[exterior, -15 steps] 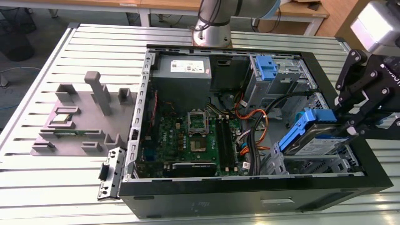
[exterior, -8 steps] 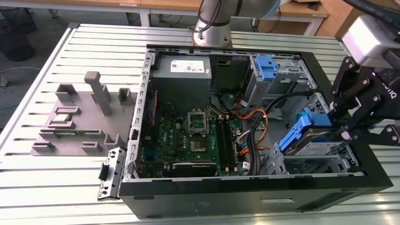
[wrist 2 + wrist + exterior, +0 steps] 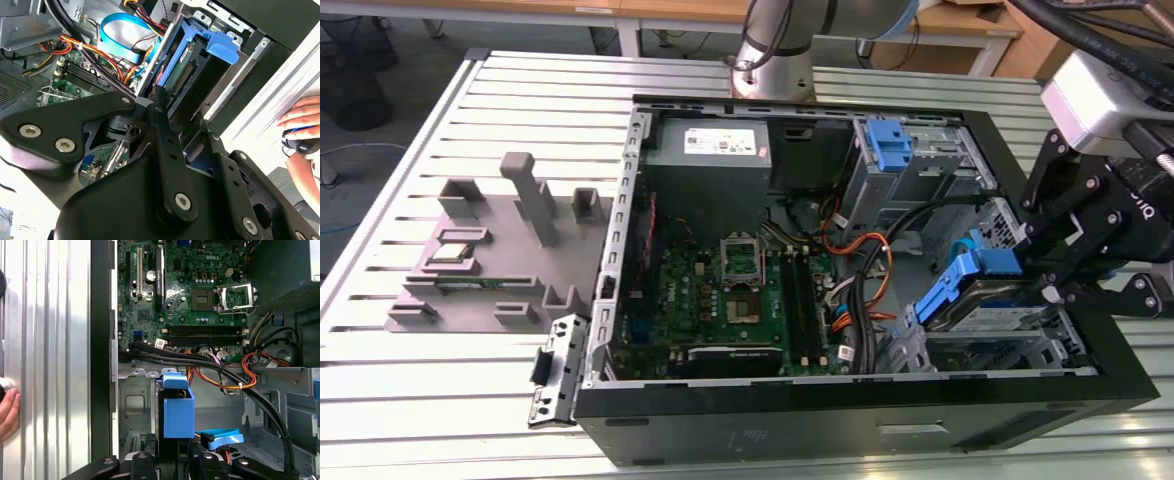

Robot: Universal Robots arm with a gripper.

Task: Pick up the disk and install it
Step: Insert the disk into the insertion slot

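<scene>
Gripper: the black gripper sits at the exterior view's right, over the near corner of the computer case. It is closed on the end of the disk, one finger against each long side.
Disk: the disk is in the gripper's hold, tilted. Its far end dips toward the metal drive cage and its gripped end is raised.
Disk details: blue plastic rails run along its sides. In the second wrist view a blue tab juts from its upper end, and a row of connector pins shows on the underside.
Seating: the disk is not lying flat in the cage. Whether its lower end touches the cage cannot be told.
Case: it lies on its side, open, on a slatted metal table.
Inside the case: a green circuit board covers the floor. A grey power box sits at the far wall, and a second bay with a blue latch stands beside it.
Cables: orange and black wires run between the board and the drive cage, just beside the disk.
Table, exterior view's left: a grey plastic rack stands close beside the case.
Person: a hand rests outside the case, beyond its black wall.
</scene>
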